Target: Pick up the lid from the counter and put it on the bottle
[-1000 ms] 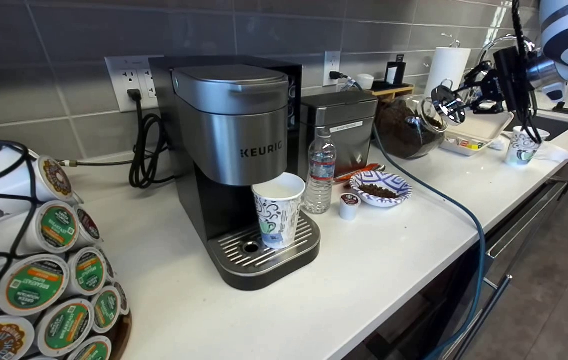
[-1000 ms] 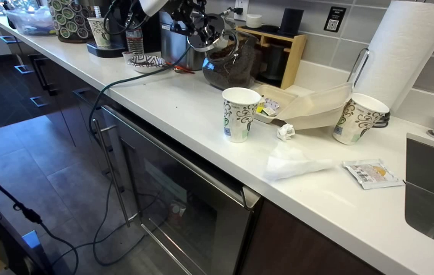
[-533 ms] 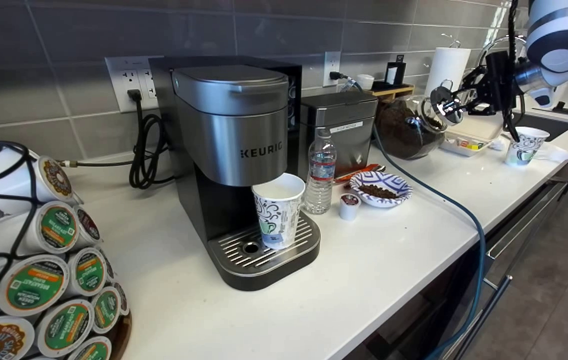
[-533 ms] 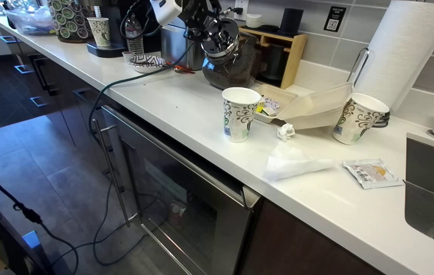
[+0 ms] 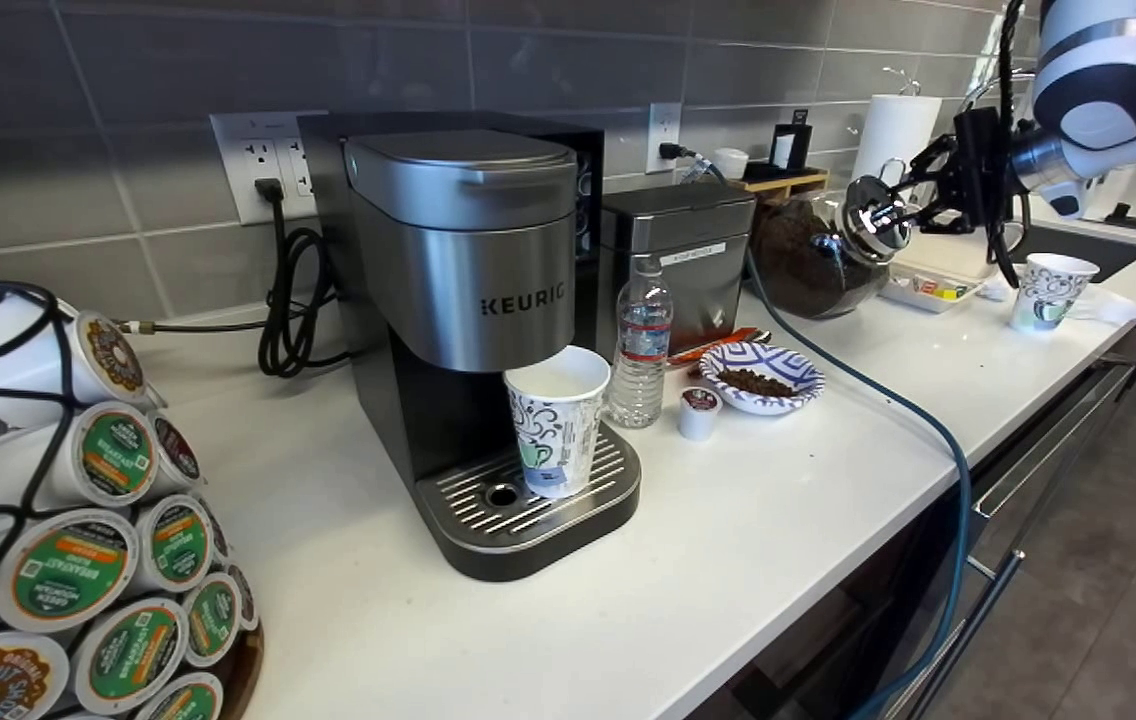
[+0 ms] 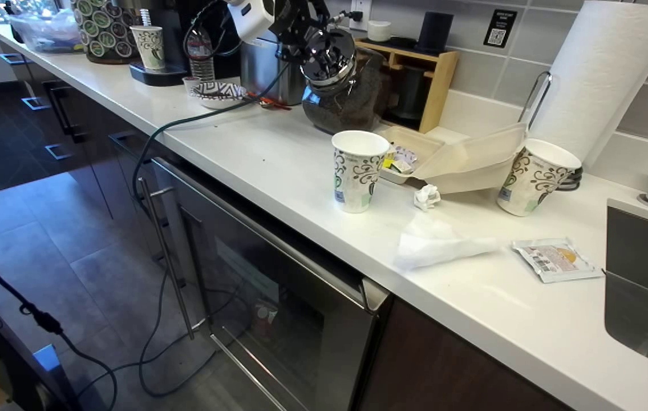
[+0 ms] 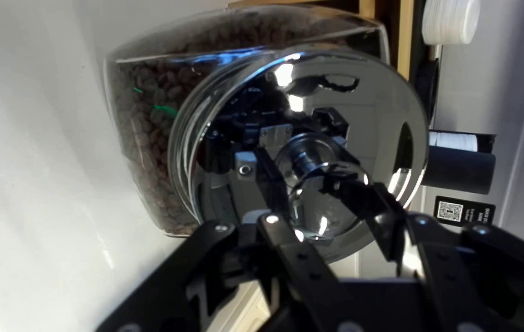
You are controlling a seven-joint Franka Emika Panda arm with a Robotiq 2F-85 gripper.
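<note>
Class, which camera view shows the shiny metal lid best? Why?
The wrist view: the metal lid is largest there, most of its mirrored face visible. Both exterior views show it smaller, tilted, in less detail.

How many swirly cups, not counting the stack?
3: first cup on the coffee machine, second cup near the counter edge, third cup near the paper towel roll. More may be hidden.

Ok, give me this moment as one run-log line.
gripper: clamped on knob of metal lid | metal lid: slanted, at mouth of glass jar | glass jar: dark beans inside | full seating: unclear
</note>
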